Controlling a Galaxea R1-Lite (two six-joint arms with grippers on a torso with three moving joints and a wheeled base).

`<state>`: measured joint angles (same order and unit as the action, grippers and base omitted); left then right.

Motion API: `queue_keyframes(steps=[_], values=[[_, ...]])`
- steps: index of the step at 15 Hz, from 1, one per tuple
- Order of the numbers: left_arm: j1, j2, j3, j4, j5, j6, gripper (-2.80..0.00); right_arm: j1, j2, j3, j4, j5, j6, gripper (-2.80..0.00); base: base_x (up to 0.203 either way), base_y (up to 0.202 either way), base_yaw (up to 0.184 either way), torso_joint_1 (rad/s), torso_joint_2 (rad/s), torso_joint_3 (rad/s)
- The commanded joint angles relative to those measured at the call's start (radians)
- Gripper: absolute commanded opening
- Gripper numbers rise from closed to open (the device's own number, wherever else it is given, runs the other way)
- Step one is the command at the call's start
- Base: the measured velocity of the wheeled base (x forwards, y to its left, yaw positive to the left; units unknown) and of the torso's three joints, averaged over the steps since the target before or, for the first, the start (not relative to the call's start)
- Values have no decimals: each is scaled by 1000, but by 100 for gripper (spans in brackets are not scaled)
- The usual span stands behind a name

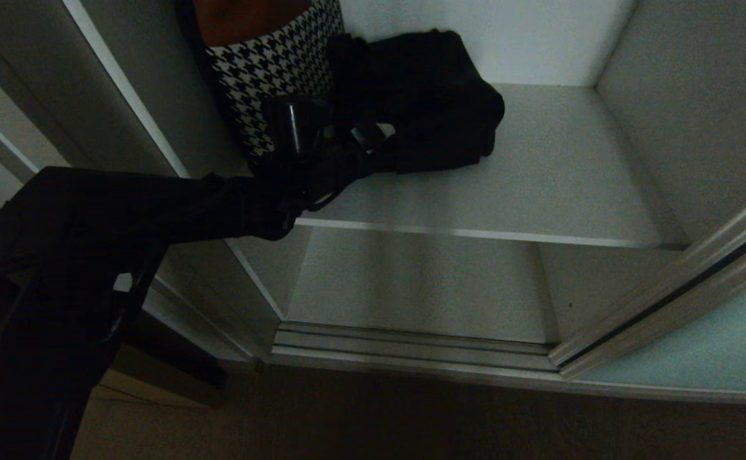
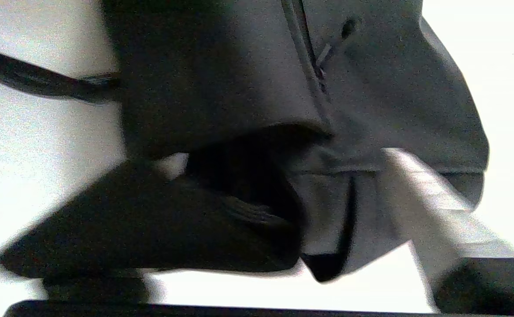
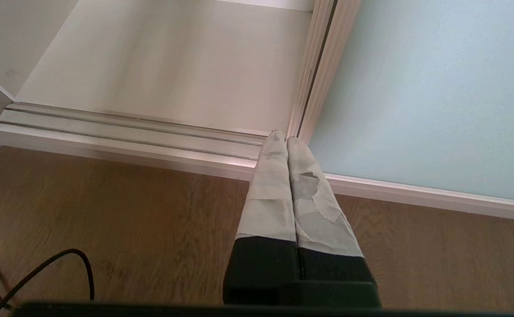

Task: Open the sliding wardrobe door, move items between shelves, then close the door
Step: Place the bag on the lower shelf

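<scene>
The black fabric bundle lies at the back left of the upper shelf, inside the wardrobe. My left gripper reaches in from the left and sits at the bundle's near left side. In the left wrist view its fingers stand wide apart, open, with the bundle hanging between them; the left gripper has not closed on the cloth. The sliding door is pushed to the right, so the opening is free. My right gripper is shut and empty, low by the door frame.
A houndstooth bag stands just left of the bundle, close to my left arm. The lower shelf is bare, with the door track in front of it. A black cable lies on the wooden floor.
</scene>
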<state>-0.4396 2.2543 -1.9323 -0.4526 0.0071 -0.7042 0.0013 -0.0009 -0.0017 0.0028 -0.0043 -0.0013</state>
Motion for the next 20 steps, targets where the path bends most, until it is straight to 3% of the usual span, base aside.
queue_keyframes(steps=[1, 8, 14, 17, 20], values=[[3, 7, 1, -7, 9, 1, -280, 0, -1, 0, 0, 0, 0, -280, 0, 0, 0, 0, 0, 0], [16, 25, 0, -54, -9, 5, -280, 0, -1, 0, 0, 0, -1, -280, 0, 0, 0, 0, 0, 0], [1, -32, 9, -22, -15, 5, -280, 0, -2, 0, 0, 0, 0, -280, 0, 0, 0, 0, 0, 0], [-46, -141, 9, 162, -12, 21, -280, 0, -2, 0, 0, 0, 0, -280, 0, 0, 0, 0, 0, 0], [-86, -251, 22, 393, -4, 126, -280, 0, -2, 0, 1, 0, 0, -280, 0, 0, 0, 0, 0, 0]])
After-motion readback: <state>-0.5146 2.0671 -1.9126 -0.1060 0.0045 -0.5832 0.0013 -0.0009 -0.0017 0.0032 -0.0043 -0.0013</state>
